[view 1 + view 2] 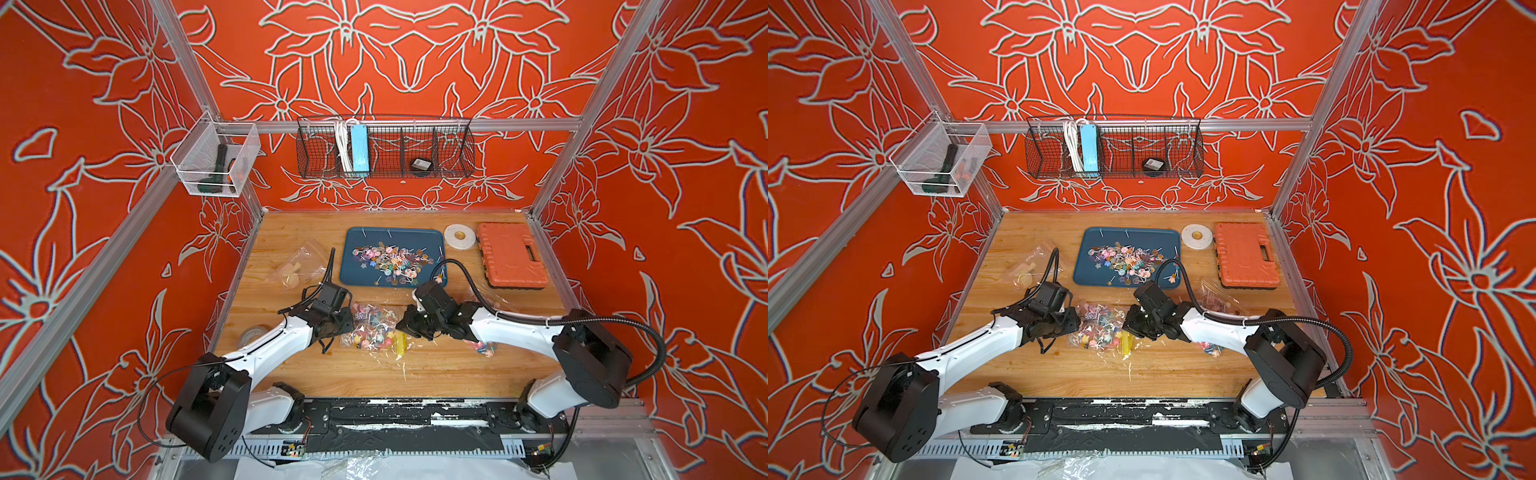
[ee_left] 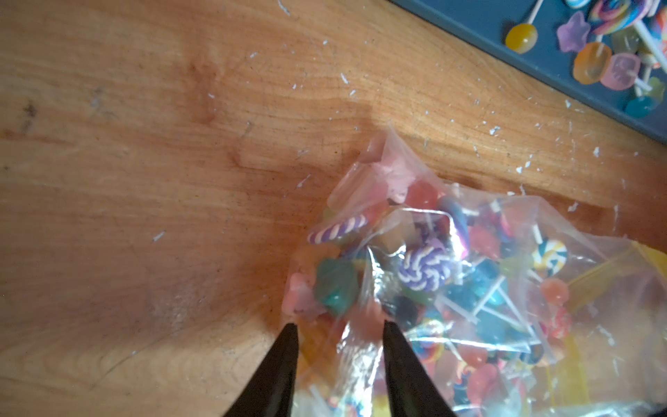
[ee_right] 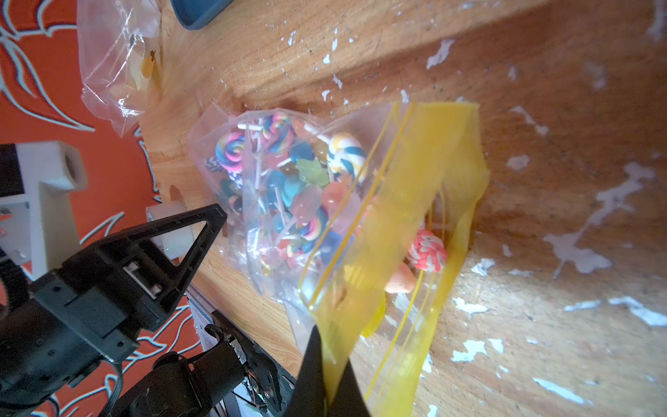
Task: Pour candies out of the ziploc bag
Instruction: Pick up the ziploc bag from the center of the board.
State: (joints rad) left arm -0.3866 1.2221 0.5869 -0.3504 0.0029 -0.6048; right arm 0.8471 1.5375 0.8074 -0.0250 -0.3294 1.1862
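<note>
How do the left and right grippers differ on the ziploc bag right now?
Grip: the left gripper stands open astride the ziploc bag's closed corner; the right gripper is shut on its yellow zip strip. Place: the left gripper is at the end full of candies, the right gripper at the mouth. Shared: both are at the same bag.

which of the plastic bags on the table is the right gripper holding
The candy-filled bag between the two arms: the right gripper is shut on its yellow zip strip. The bag with pale pieces at the table's left lies untouched.
</note>
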